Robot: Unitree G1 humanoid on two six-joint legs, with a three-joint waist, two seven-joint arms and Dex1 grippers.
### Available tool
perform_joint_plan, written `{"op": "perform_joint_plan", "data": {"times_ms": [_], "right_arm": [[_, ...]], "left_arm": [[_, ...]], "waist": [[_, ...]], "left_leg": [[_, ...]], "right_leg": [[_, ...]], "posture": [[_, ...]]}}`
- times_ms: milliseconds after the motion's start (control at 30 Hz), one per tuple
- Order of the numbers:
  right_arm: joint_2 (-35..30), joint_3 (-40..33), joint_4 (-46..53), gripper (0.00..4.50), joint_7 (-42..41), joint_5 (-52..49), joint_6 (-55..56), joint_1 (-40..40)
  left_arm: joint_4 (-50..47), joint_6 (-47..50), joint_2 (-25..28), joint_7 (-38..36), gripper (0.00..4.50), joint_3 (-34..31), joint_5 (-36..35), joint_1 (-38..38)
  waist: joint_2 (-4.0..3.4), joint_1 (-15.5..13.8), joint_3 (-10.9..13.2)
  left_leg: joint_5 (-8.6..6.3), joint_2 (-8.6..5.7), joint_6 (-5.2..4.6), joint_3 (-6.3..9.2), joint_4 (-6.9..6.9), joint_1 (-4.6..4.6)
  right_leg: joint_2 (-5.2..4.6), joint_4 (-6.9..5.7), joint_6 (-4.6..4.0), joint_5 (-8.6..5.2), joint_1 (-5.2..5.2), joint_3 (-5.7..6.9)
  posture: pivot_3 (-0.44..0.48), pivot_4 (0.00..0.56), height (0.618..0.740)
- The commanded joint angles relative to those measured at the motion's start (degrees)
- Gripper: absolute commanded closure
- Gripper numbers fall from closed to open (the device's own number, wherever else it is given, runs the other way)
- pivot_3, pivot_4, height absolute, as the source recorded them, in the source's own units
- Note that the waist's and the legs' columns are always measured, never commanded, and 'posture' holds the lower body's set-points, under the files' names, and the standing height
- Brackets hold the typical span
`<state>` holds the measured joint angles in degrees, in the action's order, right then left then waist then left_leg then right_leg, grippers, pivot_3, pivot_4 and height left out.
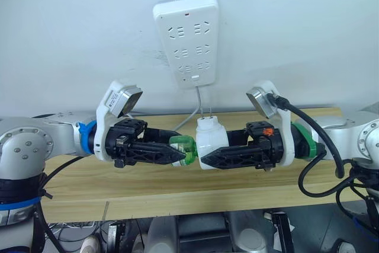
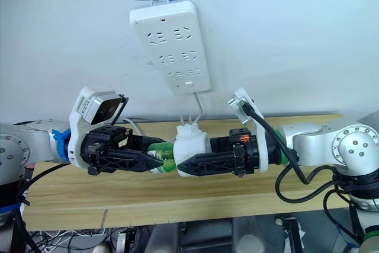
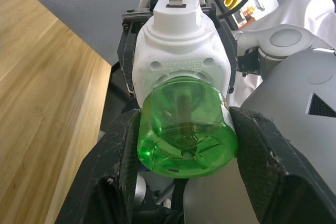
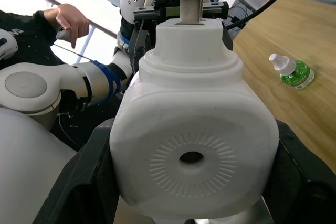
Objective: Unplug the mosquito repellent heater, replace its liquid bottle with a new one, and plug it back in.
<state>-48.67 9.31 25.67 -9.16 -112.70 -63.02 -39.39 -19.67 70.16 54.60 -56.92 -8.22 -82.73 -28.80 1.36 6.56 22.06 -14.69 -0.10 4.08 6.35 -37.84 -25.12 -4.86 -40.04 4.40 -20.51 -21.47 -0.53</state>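
Observation:
The white mosquito repellent heater (image 1: 211,136) hangs in the air above the wooden table (image 1: 148,185), its plug end pointing toward the wall. My right gripper (image 1: 208,151) is shut on its body; the right wrist view faces its domed end with the round vent hole (image 4: 191,157). A green liquid bottle (image 1: 188,145) sticks out of the heater's other end, seated in its base (image 3: 181,66). My left gripper (image 1: 180,148) is shut on this bottle, with its fingers (image 3: 118,166) on both sides. Another green bottle with a white cap (image 4: 292,72) stands on the table.
A long white power strip (image 1: 188,37) hangs on the wall above and behind the grippers, and its cord drops to the table. A person's hand (image 4: 68,19) is seen past my left arm in the right wrist view.

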Motion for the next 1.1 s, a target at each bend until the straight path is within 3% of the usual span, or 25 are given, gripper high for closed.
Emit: {"op": "perform_joint_plan", "data": {"times_ms": [33,400,1100], "right_arm": [[-1.42,-1.18,-0.22,1.45,0.42,0.49,0.53,-0.12],[-0.58,-1.68,0.93,1.45,5.37,1.69,3.69,1.12],[-1.86,-3.68,-0.15,1.45,6.71,2.36,5.09,1.96]], "left_arm": [[-2.01,-0.76,0.36,-2.03,2.25,-1.40,-0.07,0.85],[-2.28,-3.56,0.87,-2.76,2.25,-1.58,2.79,2.31],[-2.22,-3.42,2.48,-3.64,2.25,-2.67,2.78,3.76]], "waist": [[0.00,0.00,0.00],[0.00,-0.02,0.00],[0.00,-0.02,0.00]], "left_leg": [[0.00,0.00,0.00,0.00,0.00,0.00],[0.00,0.00,0.00,-0.01,0.01,0.00],[0.00,0.00,0.00,0.00,0.01,0.00]], "right_leg": [[0.00,0.00,0.00,0.00,0.00,0.00],[0.00,0.01,0.00,0.00,0.00,0.00],[0.00,0.00,0.00,0.00,0.00,0.00]], "posture": [[-0.183,0.383,0.740],[-0.179,0.387,0.740],[-0.179,0.385,0.740]]}}
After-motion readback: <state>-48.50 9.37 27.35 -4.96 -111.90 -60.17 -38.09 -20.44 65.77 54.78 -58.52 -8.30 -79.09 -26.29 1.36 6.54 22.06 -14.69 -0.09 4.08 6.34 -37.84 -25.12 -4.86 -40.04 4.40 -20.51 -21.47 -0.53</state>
